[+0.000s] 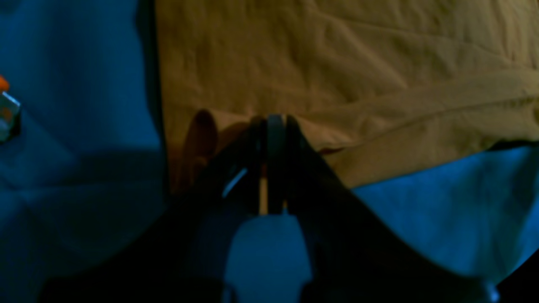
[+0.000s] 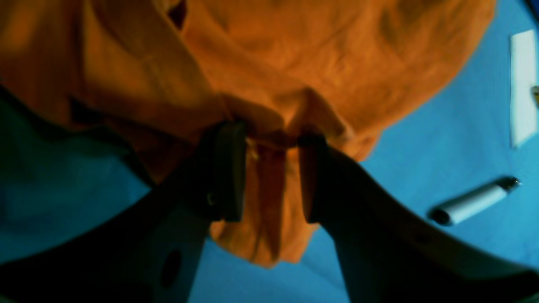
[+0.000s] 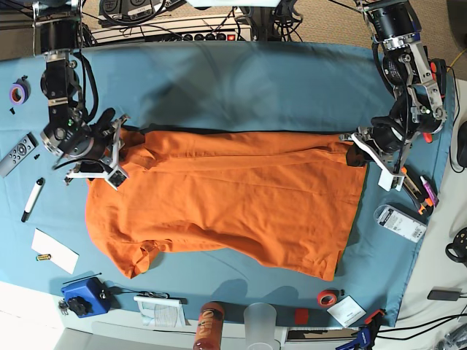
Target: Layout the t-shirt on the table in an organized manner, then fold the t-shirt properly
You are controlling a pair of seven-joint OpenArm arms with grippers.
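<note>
T-shirt (image 3: 226,208) lies spread across the blue desk (image 3: 241,80), sleeve side still rumpled. Left pincer (image 1: 271,122) is clamped tight on the hem corner. Right pincer (image 2: 269,139) stands part open with bunched cloth between its jaws. Judgement: draw both corners apart evenly, low over the desk, to flatten wrinkles.

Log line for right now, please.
phase: laying out | left gripper: shut on t-shirt hem | right gripper: around bunched cloth | table
</note>
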